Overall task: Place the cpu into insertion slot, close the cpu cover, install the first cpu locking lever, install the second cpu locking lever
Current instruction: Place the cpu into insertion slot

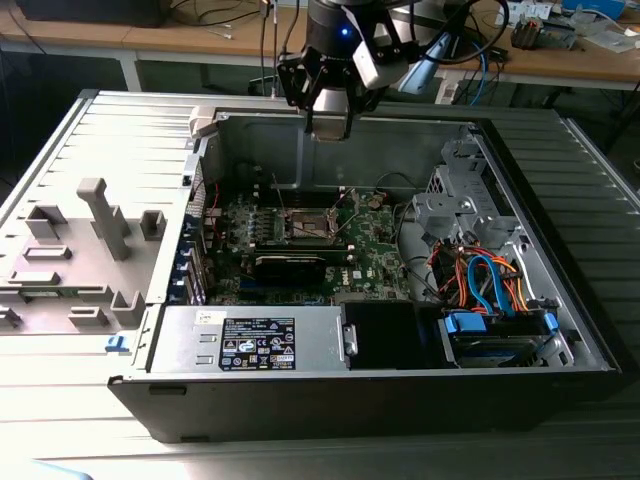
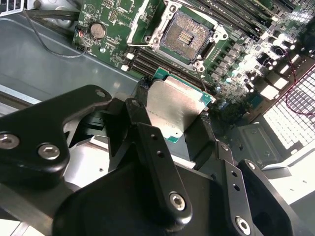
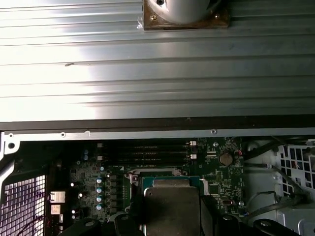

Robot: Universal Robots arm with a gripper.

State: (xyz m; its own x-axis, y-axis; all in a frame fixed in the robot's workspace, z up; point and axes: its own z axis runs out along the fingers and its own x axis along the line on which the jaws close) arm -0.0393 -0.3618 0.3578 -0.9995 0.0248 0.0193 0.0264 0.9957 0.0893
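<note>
Misalignment worries us: our hand (image 2: 173,102) grips the cpu (image 2: 172,112), with the insertion slot (image 2: 187,37) open below it; a skewed descent could scar that slot

My gripper (image 2: 173,105): matte black metal, chunky link plates with rounded corners. My fingers (image 2: 139,115): black, narrow, flat-sided. Silver round-head screws (image 2: 177,200) with hex sockets at link joints, more on broad outer plate. Two small plain holes (image 2: 160,154) along one link bar. In exterior view, my wrist (image 1: 330,45): black, rounded, small blue light (image 1: 346,30) glowing on it. Pale grey camera block (image 1: 372,65) fixed at side, grey housing below.
</note>
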